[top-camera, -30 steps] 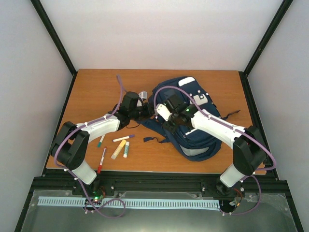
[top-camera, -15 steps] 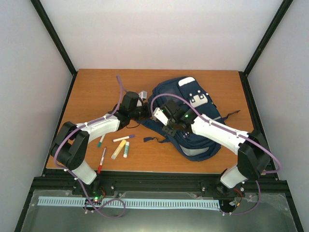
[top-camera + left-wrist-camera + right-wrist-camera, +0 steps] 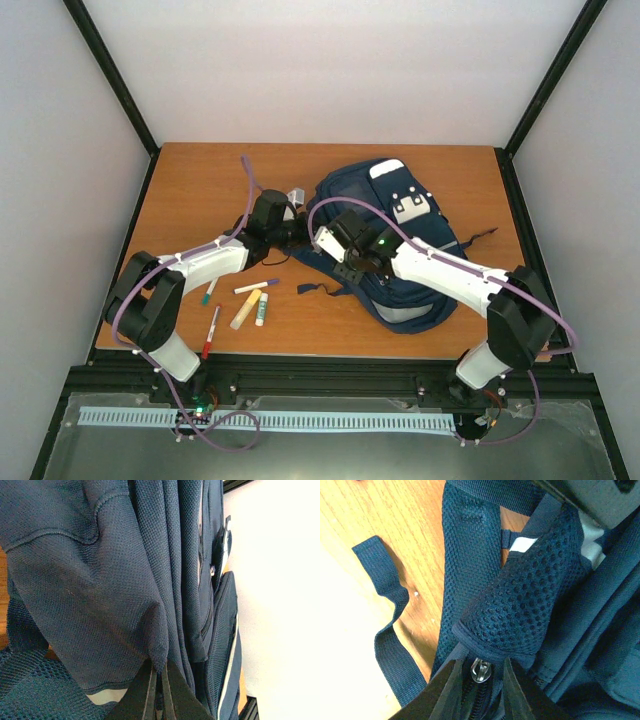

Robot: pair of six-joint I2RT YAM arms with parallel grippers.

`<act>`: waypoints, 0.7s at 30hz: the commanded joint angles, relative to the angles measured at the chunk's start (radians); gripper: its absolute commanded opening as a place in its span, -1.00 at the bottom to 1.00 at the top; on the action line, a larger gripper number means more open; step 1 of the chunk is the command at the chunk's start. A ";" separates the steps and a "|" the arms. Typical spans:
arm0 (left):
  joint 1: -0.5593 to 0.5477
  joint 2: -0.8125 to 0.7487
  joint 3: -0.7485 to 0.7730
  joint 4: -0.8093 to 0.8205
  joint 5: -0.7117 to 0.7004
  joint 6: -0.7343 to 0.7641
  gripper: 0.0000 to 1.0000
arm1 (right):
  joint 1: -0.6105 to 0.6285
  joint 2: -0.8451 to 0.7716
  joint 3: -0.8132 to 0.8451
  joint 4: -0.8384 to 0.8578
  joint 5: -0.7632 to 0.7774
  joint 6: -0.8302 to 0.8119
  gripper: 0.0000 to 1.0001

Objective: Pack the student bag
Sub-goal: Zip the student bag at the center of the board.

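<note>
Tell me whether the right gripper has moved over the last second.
Yes. In the top view the right gripper has slid left and slightly nearer, away from the white patch on the bag.

The student bag (image 3: pixel 405 270) is navy blue, with a white patch (image 3: pixel 411 206) and a pale stripe (image 3: pixel 410 315) near its lower edge; up close its shoulder strap (image 3: pixel 520 605) shows a honeycomb mesh weave and its zip pull (image 3: pixel 480 670) is silver. The table (image 3: pixel 200 190) is orange-brown wood with fine grain. On it lie a red pen (image 3: pixel 211 330), a green pen (image 3: pixel 210 291), a white marker (image 3: pixel 256 286) with a purple cap, a yellow marker (image 3: pixel 245 309) and a white stick (image 3: pixel 261 309) with a green middle. Both arms have white shells, black joints and purple cables (image 3: pixel 248 175).
</note>
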 commanded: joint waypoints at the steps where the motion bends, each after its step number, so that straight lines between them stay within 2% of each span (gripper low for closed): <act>1: -0.002 -0.048 0.020 0.081 0.005 -0.012 -0.98 | 0.010 0.032 0.008 0.002 -0.003 0.003 -0.47; 3: -0.002 -0.048 0.020 0.082 0.006 -0.013 -0.98 | 0.010 0.040 0.012 0.004 0.002 0.007 -0.42; 7: -0.002 -0.054 0.016 0.083 0.005 -0.013 -0.98 | 0.010 0.051 0.019 0.016 0.015 0.009 -0.45; 16: -0.002 -0.062 0.011 0.071 -0.010 -0.003 -0.98 | 0.010 0.058 0.044 -0.034 -0.022 0.036 -0.94; 21: 0.006 -0.064 0.025 0.040 -0.033 0.024 -0.98 | 0.010 -0.019 -0.039 -0.099 -0.057 0.025 -0.94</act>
